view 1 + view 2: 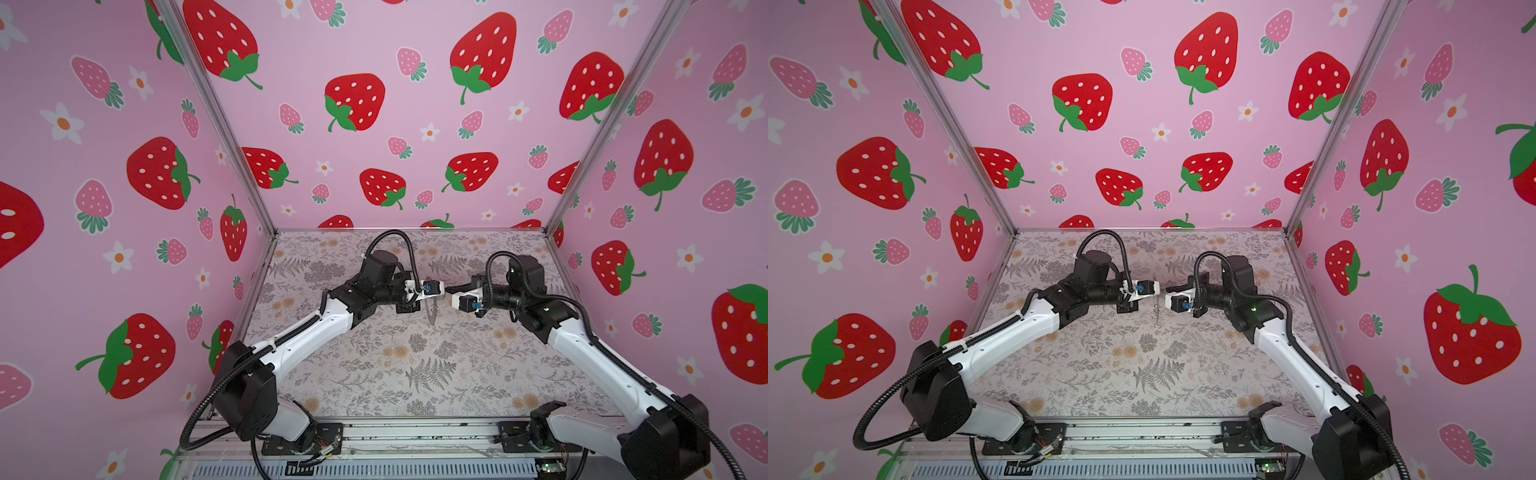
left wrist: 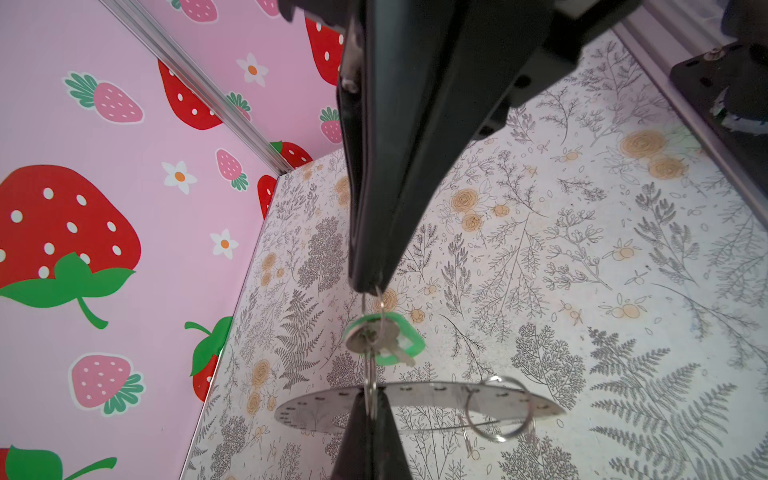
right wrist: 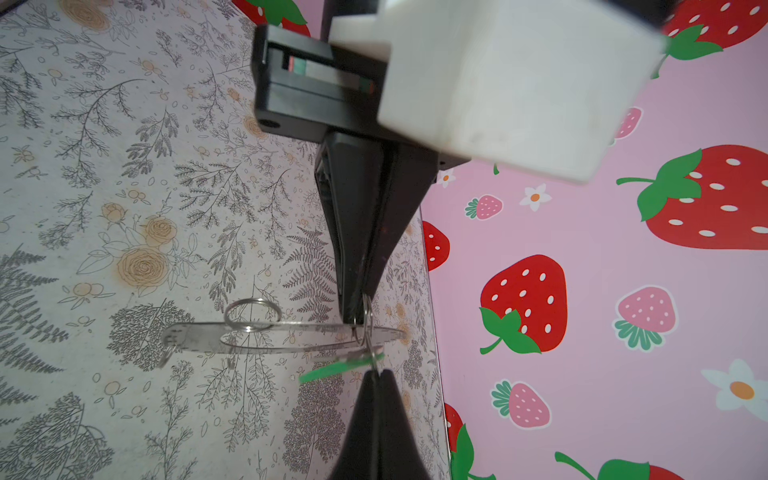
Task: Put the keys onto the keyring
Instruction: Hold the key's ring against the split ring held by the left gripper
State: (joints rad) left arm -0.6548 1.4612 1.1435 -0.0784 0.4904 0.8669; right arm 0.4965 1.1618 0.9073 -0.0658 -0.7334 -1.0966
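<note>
Both grippers meet in mid-air above the table's middle. In the left wrist view, the keyring, a thin flat grey disc with small holes round its rim, hangs upright. My left gripper is shut on its rim, with a small wire loop between the jaws. The right gripper is shut on the far end of that loop. The keys, a small metal key on a green tag, dangle from the loop between the two tips. In the right wrist view the green tag shows edge-on beside my right gripper. In a top view the keyring hangs edge-on.
Other wire loops sit on the keyring's rim. Below lies the floral table cover. Pink strawberry walls close in the left, right and back. The arm bases stand on a metal rail along the front edge.
</note>
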